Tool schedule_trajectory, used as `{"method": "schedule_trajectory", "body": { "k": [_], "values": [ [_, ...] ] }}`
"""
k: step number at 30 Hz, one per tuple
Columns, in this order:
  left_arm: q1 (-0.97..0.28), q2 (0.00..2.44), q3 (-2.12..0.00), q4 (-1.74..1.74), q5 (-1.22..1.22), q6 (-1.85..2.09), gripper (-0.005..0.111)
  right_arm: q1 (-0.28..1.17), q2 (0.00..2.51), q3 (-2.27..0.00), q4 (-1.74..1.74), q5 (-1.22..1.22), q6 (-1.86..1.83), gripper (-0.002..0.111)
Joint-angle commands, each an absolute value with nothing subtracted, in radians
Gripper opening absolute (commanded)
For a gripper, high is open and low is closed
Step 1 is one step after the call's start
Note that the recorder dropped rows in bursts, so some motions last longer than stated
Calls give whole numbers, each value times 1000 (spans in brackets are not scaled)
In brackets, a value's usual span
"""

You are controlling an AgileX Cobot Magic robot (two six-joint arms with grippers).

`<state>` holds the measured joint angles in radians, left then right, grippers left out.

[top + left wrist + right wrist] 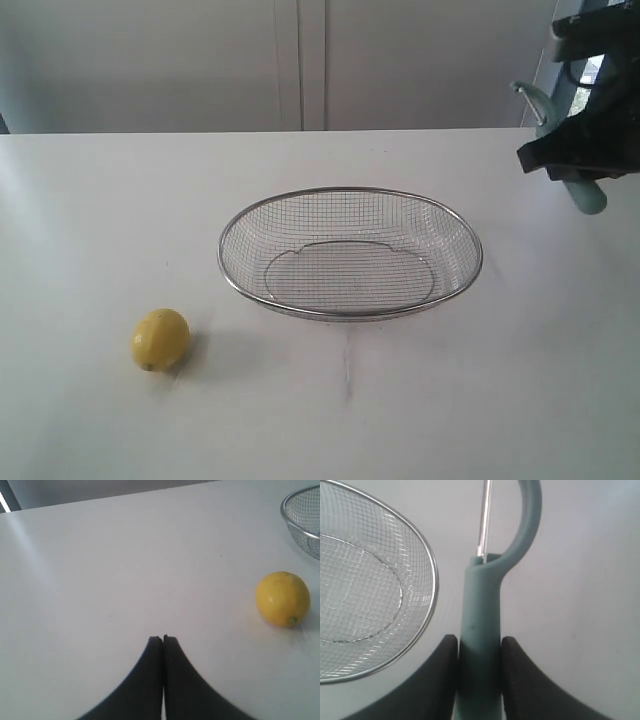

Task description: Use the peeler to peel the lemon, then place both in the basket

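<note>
While the right gripper (479,642) clamps the peeler (480,605) above the desk's (500,400) far right corner, the closed, empty left gripper (163,639) must spread wide and pin that lemon (160,339) near the front left corner.

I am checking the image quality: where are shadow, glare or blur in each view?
Exterior view: soft even light, the lemon casts only a faint shadow on the table. Left wrist view: the lemon is sharp with a small highlight; the left gripper is a dark silhouette. Right wrist view: the peeler looks slightly soft; the basket rim glints.
</note>
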<state>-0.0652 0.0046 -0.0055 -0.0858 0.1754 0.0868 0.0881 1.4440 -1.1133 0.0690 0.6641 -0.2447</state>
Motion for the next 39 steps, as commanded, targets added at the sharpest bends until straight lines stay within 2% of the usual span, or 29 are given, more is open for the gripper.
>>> {"method": "schedule_trajectory", "body": {
  "k": [1, 10, 20, 33, 37, 39],
  "values": [
    [-61, 0, 0, -95, 93, 86, 0, 89, 1370, -1118, 146, 711, -238, 0],
    [-61, 0, 0, -95, -255, 86, 0, 89, 1261, -1115, 208, 829, -263, 0],
    [-61, 0, 0, -95, -265, 86, 0, 89, 1163, -1062, 562, 887, -549, 0],
    [-61, 0, 0, -95, -325, 84, 0, 89, 1060, -864, 594, 919, -556, 0],
    [-61, 0, 0, -95, -344, -88, 0, 89, 1027, -846, 594, 927, -556, 0],
    [-61, 0, 0, -95, -402, -313, 0, 89, 1014, -846, 594, 927, -556, 0]
  ]
}}
